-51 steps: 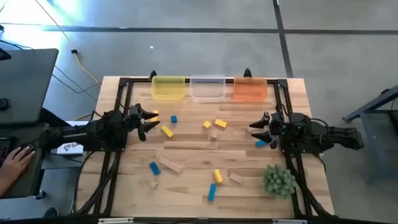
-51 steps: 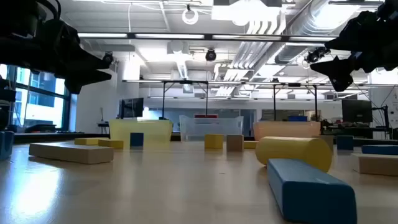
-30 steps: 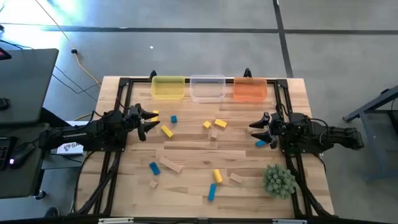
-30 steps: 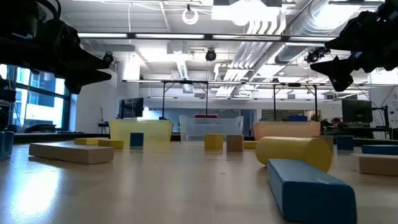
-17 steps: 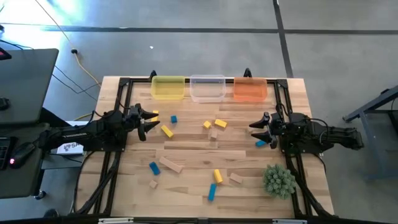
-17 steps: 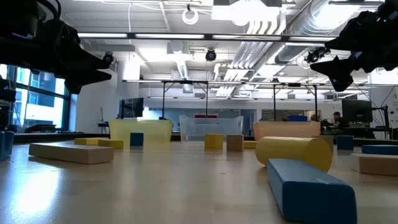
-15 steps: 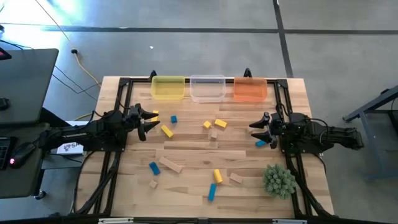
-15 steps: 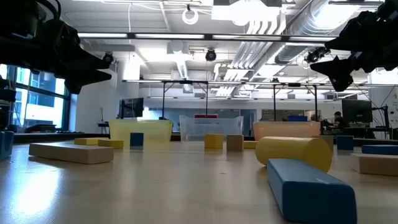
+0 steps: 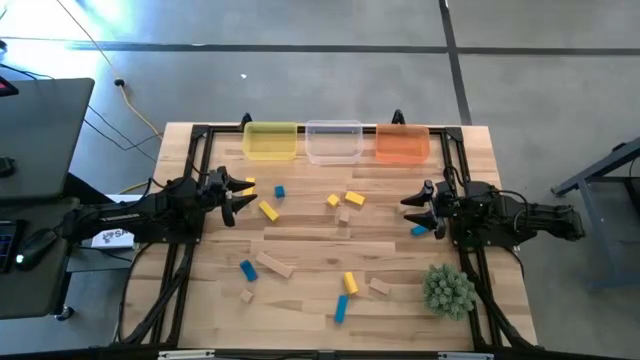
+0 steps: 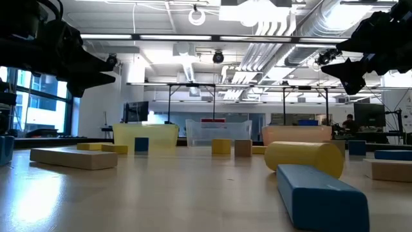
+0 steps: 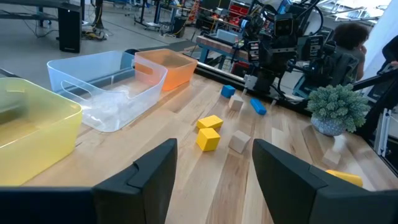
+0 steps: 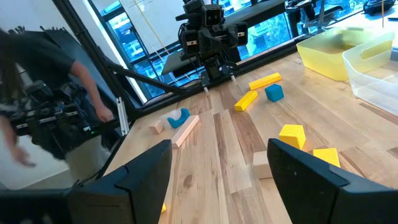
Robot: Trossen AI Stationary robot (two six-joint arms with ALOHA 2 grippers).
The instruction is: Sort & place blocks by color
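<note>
Blue, yellow and tan blocks lie scattered flat on the wooden table: two yellow cubes with tan ones mid-table, a yellow bar and a blue cube toward the left, a blue bar near the front. My left gripper hovers open at the left edge, above the table. My right gripper hovers open at the right edge beside a blue block. Neither touches anything.
Three bins stand along the far edge: yellow, clear, orange. A spiky green plant ball sits at the near right. A black frame rail borders the table. A person shows beyond the table in both wrist views.
</note>
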